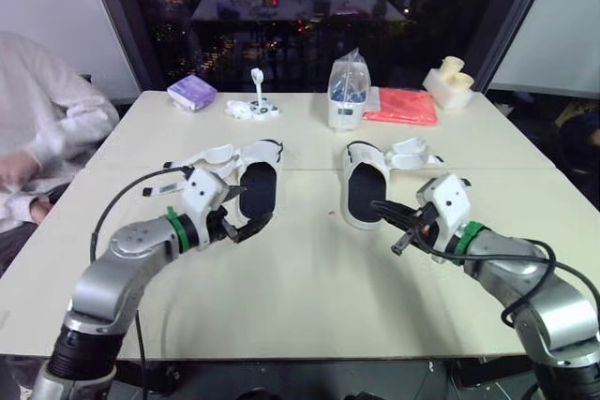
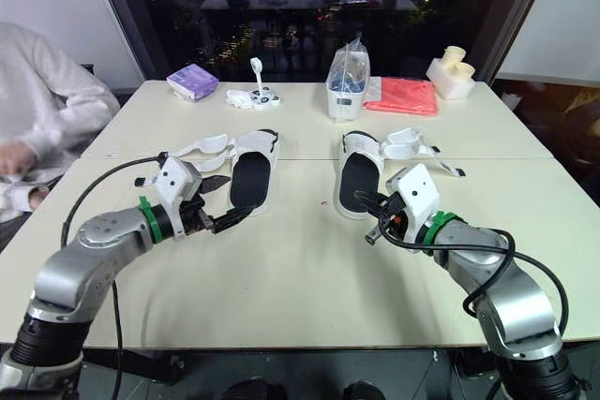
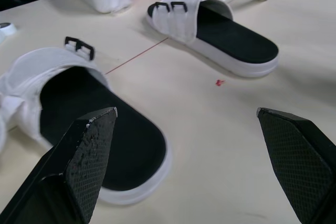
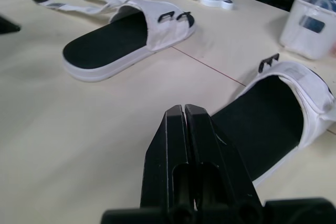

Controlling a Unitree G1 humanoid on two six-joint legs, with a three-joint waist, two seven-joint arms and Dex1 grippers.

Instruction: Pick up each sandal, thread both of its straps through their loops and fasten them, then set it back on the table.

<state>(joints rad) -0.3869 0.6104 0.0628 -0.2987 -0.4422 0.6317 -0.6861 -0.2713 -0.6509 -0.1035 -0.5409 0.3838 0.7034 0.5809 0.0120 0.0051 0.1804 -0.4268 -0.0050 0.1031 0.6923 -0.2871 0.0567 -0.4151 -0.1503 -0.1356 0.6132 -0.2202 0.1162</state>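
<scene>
Two white sandals with black footbeds lie side by side mid-table, their straps undone. The left sandal [image 1: 258,185] has its straps [image 1: 211,156] splayed out to the left. The right sandal [image 1: 361,189] has its straps [image 1: 412,152] splayed out to the right. My left gripper [image 1: 247,214] hovers at the near end of the left sandal [image 3: 89,129], open wide and holding nothing. My right gripper [image 1: 380,204] is shut and empty, its tip [image 4: 184,110] just over the near right edge of the right sandal [image 4: 268,129].
A person in a white sleeve [image 1: 42,128] sits at the table's left edge. Along the far side stand a purple packet [image 1: 191,93], a small white gadget [image 1: 253,108], a bagged white container [image 1: 349,91], a red cloth [image 1: 403,105] and cream cups [image 1: 450,81]. The bare table [image 1: 300,288] stretches to the near edge.
</scene>
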